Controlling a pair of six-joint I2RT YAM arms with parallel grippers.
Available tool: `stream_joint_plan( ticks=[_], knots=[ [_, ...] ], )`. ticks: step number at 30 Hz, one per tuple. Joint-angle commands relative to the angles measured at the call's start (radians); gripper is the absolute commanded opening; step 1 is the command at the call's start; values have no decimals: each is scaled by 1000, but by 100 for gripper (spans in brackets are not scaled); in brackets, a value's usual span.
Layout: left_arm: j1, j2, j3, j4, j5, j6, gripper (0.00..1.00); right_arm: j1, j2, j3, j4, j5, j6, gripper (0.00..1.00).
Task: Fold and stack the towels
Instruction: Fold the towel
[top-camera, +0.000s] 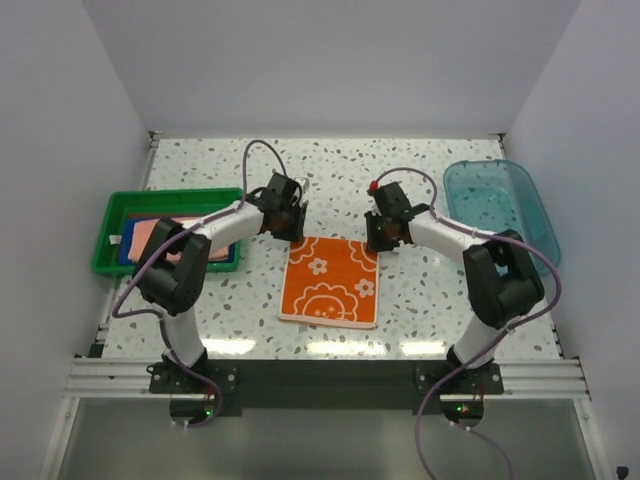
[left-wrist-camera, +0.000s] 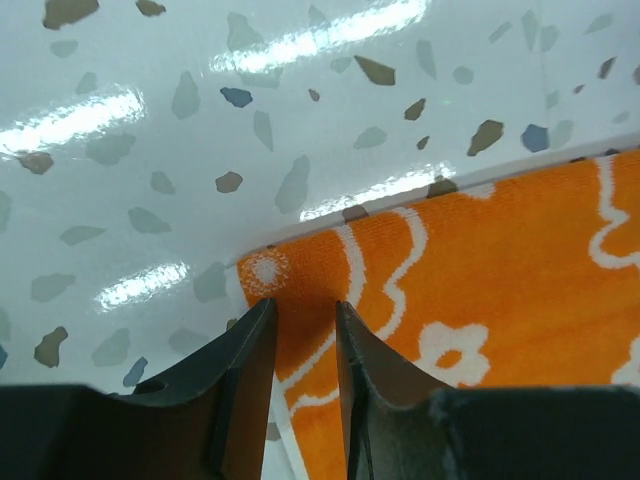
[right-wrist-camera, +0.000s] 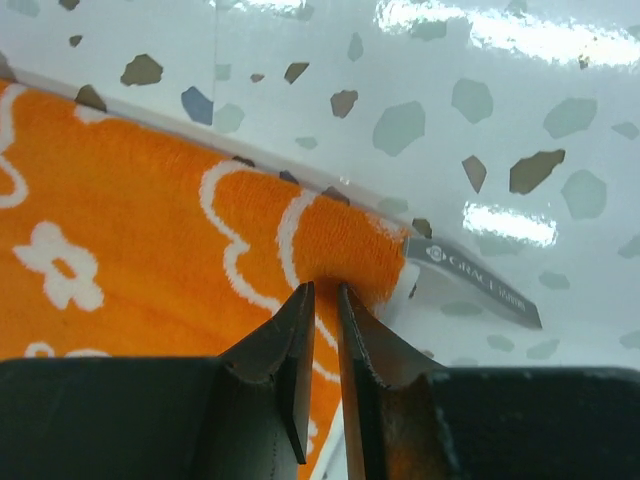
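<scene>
Two arms, same build. Left arm (top-camera: 215, 228) and right arm (top-camera: 450, 235): white link shells, black joint housings, bulkiest at the elbows. Black base plates (top-camera: 190, 378), each with a small green light, on a silver rail (top-camera: 320, 375). A purple-grey cable (top-camera: 262, 142) runs along each arm. Red spot (top-camera: 373, 186) on the right wrist. Left pincer (left-wrist-camera: 304, 310) and right pincer (right-wrist-camera: 323, 292): dark matte fingers (left-wrist-camera: 245, 370), tapering to thin tips.

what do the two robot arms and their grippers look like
Both the left arm and right arm have white tubular links, bulky black joints and a looping lilac cable. The left gripper and right gripper have matt black, tapering fingers.
</scene>
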Motion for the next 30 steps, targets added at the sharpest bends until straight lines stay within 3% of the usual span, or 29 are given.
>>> stream_joint_plan(
  ticks=[1, 10, 13, 16, 20, 23, 24, 30],
  knots=[
    [15, 59, 26, 64, 6, 33, 34, -24, 47, 19, 104, 3, -2, 18],
    [49, 56, -102, 135, -1, -104, 31, -62, 152, 70, 101, 17, -119, 18],
    [50, 28, -83, 139, -19, -104, 34, -68, 155, 134, 48, -3, -197, 19],
    [50, -8, -25, 122, -57, -44, 43, -71, 140, 225, -47, -39, -320, 23],
    [52, -24, 66, 102, -93, 149, 52, -93, 118, 331, -164, -84, -481, 29],
    [52, -21, 112, 93, -97, 304, 62, -110, 129, 380, -212, -116, -532, 43],
    [55, -16, 120, 87, -97, 335, 71, -111, 152, 409, -241, -144, -565, 44],
    [84, 60, 195, -8, 18, 560, 71, -151, 285, 557, -374, -265, -694, 42]
  ],
)
